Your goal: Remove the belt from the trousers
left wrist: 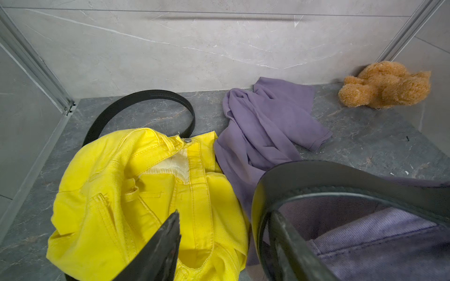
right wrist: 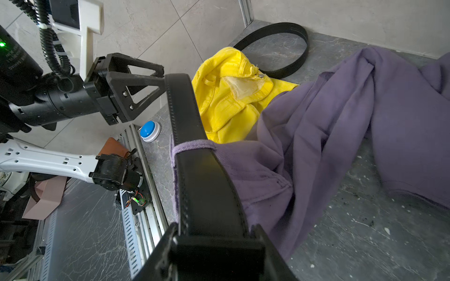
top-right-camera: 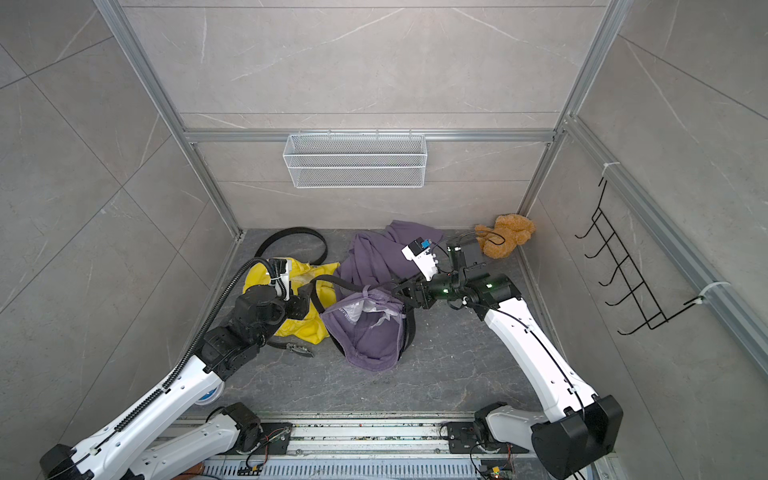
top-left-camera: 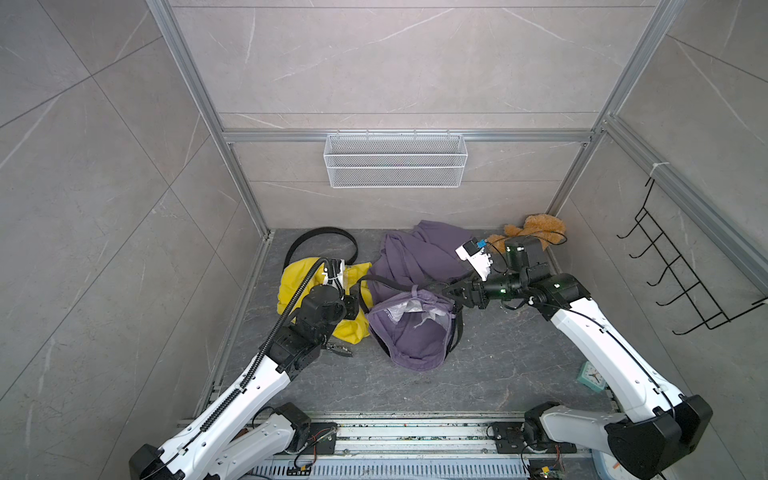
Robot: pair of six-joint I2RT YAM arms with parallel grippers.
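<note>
Dark grey stone-look floor point(top-left-camera: 498, 365) inside grey tiled walls; white wire-mesh basket point(top-left-camera: 395, 162) hangs on the back wall, black wire hook rack point(top-left-camera: 681, 274) on the side wall.

Purple cotton trousers point(top-left-camera: 415, 336) lie mid-floor, waist open towards the camera, legs bunched towards the back wall; yellow denim trousers point(top-left-camera: 297, 282) crumpled just beside them, under the left arm.

Black leather belt point(right wrist: 207, 194) is threaded round the purple waistband, passing through a purple belt loop point(right wrist: 192, 146); not out of the trousers; its free bend rises off the waist on the left-arm side point(top-left-camera: 363, 286).

Second black belt point(top-left-camera: 320, 230) lies curled on the floor behind the yellow trousers, apart from both grippers.

Right gripper point(right wrist: 215, 233) is at the waistband point(top-left-camera: 451, 293); jaws partly closed and clamped flat on the black leather belt, strap filling the gap between them.

Left gripper point(left wrist: 225, 219) has its jaws clearly apart, gripping nothing; the belt's raised bend lies against one finger point(left wrist: 287, 243); the other finger point(left wrist: 165, 243) is clear of it, over the yellow denim.

Brown plush teddy bear point(top-left-camera: 536, 228) in the back corner; small mint-green clock point(top-left-camera: 592, 376) near the right arm; blue round push button point(right wrist: 148, 130) at the floor's front edge.
</note>
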